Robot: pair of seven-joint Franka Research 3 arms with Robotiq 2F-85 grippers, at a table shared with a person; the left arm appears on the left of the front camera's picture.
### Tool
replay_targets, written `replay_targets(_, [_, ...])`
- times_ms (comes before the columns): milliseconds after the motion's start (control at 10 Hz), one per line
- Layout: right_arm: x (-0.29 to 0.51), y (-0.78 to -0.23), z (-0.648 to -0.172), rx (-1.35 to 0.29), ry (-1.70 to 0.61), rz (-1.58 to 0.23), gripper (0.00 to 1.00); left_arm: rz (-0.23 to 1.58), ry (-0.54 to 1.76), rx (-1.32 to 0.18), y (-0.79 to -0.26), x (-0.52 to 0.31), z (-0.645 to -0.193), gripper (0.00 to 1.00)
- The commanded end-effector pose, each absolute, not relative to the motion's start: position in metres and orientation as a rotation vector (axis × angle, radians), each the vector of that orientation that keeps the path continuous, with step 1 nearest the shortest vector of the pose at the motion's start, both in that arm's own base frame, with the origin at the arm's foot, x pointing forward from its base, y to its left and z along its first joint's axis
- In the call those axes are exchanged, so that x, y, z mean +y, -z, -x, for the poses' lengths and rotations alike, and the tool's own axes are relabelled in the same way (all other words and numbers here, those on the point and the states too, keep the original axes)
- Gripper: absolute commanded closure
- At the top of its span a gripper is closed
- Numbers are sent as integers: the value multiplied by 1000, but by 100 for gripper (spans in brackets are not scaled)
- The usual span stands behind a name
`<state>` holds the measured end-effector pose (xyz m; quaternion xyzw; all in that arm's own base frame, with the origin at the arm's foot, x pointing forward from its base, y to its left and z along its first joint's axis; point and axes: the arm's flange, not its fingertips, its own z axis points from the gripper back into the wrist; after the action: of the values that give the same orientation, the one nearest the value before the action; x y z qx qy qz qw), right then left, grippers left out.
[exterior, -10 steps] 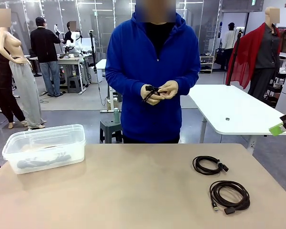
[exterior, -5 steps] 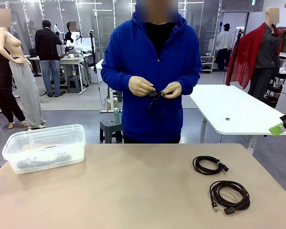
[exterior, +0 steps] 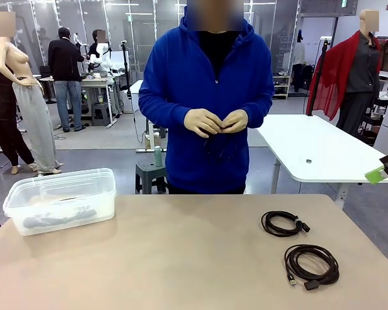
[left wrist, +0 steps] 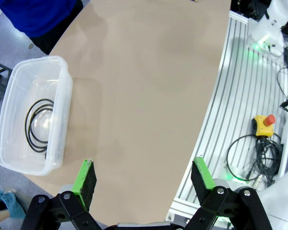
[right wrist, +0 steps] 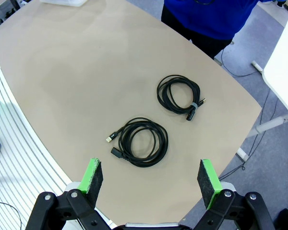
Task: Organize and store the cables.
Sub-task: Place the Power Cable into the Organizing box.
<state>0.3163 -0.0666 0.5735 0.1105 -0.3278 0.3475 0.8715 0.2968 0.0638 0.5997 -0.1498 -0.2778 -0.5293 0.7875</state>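
on the robot's right side of the tan table (exterior: 181,258) lie two coiled black cables, near each other but not touching. the farther cable (exterior: 284,223) sits toward the person, and the nearer cable (exterior: 312,264) rests close to the robot's edge, its chunky plug at the bottom of the loop. at the table's left side stands a clear plastic container (exterior: 60,200), and the left wrist view shows a thin black coil (left wrist: 38,125) lying flat on its floor. the person in a blue hoodie (exterior: 207,84) stands at the far side with the left hand (exterior: 235,121) and right hand (exterior: 204,122) brought together at the waist; something dark hangs just below them, too faint against the hoodie to make out. the left gripper (left wrist: 143,165) hovers above bare table just beside the container, its green-padded fingers spread wide with nothing between them. the right gripper (right wrist: 150,167) hangs high to the right of the two loose coils, fingers equally wide apart and empty.
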Motion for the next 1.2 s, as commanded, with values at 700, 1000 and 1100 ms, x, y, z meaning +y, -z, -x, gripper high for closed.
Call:
replay_targets(700, [-68, -573, -316, -688, -732, -233, 0, 316, 1150, -591, -599, 63, -297, 0])
replay_targets(1000, [-68, -573, -316, -688, -732, -233, 0, 316, 1150, -591, -599, 63, -297, 0])
replay_targets(1100, [-68, -573, -316, -688, -732, -233, 0, 316, 1150, -591, -599, 63, -297, 0])
